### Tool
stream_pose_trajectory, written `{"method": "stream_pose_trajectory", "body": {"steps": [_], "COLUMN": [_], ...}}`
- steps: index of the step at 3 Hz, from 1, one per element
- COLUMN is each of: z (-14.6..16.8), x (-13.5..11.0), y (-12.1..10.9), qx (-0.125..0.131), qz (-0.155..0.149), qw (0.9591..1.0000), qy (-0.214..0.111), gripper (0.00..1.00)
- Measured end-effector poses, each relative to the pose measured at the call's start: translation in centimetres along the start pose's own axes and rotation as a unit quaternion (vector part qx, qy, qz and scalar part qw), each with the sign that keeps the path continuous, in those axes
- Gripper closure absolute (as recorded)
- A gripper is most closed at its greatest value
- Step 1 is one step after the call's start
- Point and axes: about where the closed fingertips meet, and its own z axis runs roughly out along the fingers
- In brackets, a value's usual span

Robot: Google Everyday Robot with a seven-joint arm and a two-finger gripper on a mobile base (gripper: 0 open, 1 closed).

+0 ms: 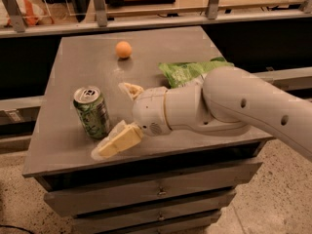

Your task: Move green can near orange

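1. Arm (234, 106) in white casing enters the camera view from the 4 o'clock corner and lies low and nearly level across the near half of the table (63, 82), its wrist pointing toward 9 o'clock.
2. The gripper (111, 119) sits at the end of that wrist, just beside the can (92, 112), at about 3 o'clock from it.
3. Its jaws are spread wide. One finger (129, 89) points up toward 11 o'clock and the other (114, 141) slants down toward 8 o'clock, its tip hovering above the table top near the can's base. Nothing is pinched between them.
4. The can stands upright near the table's 8 o'clock corner, silver top and tab facing up. It is at the mouth of the spread fingers, and whether the lower finger touches it cannot be told.
5. The orange (123, 49) lies alone toward the far edge, at roughly 1 o'clock from the can and well apart from it.
6. A light green chip bag (187, 72) lies at 2 o'clock from the can, partly hidden behind the arm.
7. Drawers (156, 191) run below the table top.
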Motion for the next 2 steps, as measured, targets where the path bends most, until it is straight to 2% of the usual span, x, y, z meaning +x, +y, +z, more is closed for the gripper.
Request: {"method": "stream_pose_trajectory", "body": {"steps": [2], "z": [3.0], "x": [-0.7], "y": [-2.1], "qx": [-0.026], "qz": [-0.016], "qw": [0.9982], "qy": [-0.052], "gripper": [0.0]}}
